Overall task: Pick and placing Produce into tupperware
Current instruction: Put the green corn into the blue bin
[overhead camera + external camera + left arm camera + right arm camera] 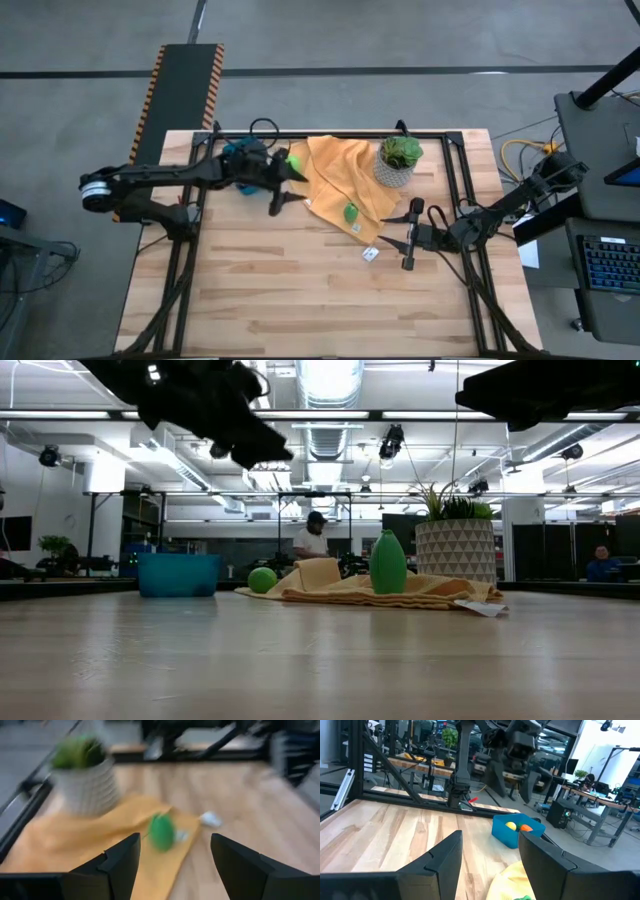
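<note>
While approaching the green produce piece on the orange cloth, keep the left hand released — fingers spread, nothing held. Centre over the piece, descend straight, close gently around its widest part; likely pear-shaped, though blurred in the wrist view. Avoid pinching cloth. Carry to the blue tupperware at the counter's far edge — yellow and orange pieces already inside. Leave right hand released, parked nearby.

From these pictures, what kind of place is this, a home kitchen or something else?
Most likely a robotics lab or workshop, not a kitchen. The wooden table sits in a black metal frame on a bare grey floor. Beyond it, the low view shows exposed ceiling ducts and more workbenches, with a person at one.
</note>
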### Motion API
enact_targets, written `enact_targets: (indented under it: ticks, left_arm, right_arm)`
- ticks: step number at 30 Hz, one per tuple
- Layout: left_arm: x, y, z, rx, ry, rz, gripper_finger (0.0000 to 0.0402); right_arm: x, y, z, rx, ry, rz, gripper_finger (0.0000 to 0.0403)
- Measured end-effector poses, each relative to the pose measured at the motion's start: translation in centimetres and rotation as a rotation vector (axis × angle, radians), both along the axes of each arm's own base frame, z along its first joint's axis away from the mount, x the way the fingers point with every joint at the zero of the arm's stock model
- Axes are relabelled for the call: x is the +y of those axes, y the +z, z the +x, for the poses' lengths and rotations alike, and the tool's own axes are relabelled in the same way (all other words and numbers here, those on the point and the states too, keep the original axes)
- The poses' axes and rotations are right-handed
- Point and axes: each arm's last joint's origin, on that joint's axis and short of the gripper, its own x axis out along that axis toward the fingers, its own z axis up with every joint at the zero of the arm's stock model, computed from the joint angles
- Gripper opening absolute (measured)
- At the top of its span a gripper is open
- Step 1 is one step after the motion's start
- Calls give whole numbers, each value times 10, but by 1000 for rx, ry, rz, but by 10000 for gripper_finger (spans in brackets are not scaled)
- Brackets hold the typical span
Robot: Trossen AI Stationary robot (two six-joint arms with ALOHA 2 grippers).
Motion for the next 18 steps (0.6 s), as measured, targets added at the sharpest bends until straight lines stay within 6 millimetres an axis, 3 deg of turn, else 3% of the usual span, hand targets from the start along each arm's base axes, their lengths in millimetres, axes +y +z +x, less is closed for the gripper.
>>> enact_targets:
  ticks: [5,10,18]
  left_arm:
    - [-13,-2,14,-75,-100,72,228]
    - [-26,-15,35,-98,-81,183,228]
    - [-22,-39,61,-125,-27,205,228]
  right_arm:
    - [0,0,0,0,0,-1,187]
    - [0,0,0,0,0,-1,187]
    - [0,0,0,0,0,0,187]
